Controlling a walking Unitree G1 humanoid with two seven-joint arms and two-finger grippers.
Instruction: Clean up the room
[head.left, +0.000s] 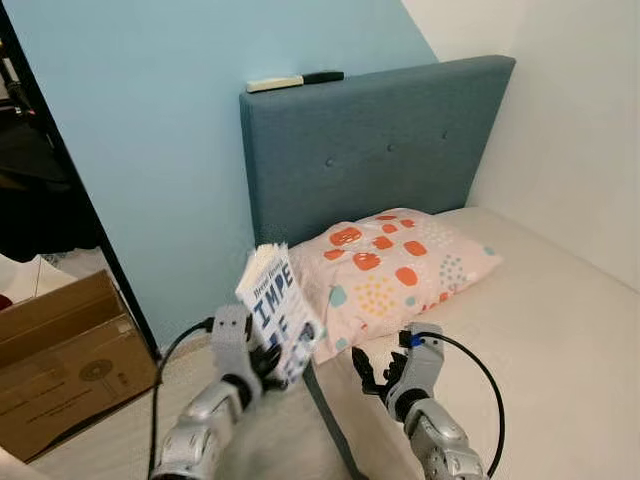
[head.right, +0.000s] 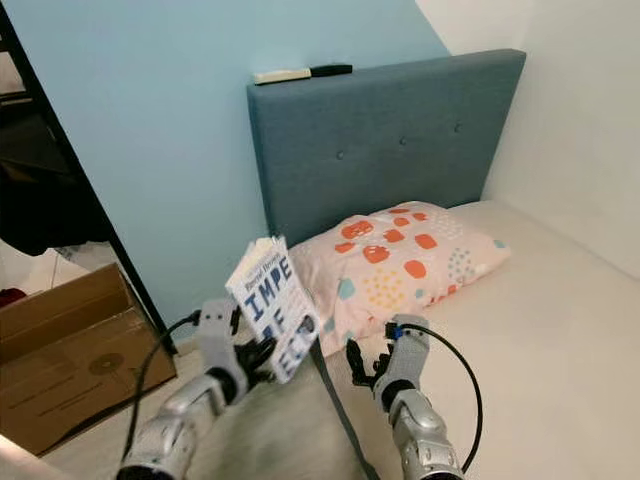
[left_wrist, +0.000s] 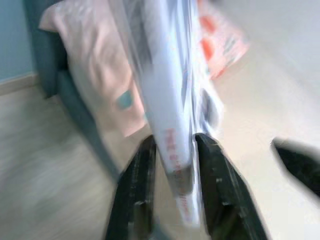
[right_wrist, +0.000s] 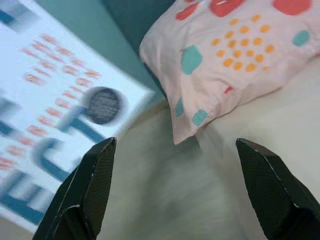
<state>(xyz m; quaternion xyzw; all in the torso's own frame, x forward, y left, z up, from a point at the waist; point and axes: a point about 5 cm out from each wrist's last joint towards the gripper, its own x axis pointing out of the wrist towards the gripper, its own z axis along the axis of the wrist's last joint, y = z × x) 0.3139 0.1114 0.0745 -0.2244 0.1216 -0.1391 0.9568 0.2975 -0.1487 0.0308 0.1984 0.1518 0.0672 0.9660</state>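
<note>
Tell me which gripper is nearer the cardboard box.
Left. The left gripper, clamped on the book, is over the floor just beside the cardboard box. The right gripper, open, hovers over the mattress edge, farther away.

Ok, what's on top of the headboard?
Two slim things lie end to end on the headboard: a pale bar and a black one. What they are is too small to tell.

1. The left arm (head.left: 205, 420) is raised forward from the lower left, forearm angled up.
2. The left gripper (left_wrist: 172, 165) has its jaws closed on something thin, one finger (left_wrist: 137, 190) on each side.
3. The right arm (head.left: 440, 440) reaches forward, lower.
4. The right gripper (right_wrist: 175, 190) holds nothing, its jaws spread wide.
</note>
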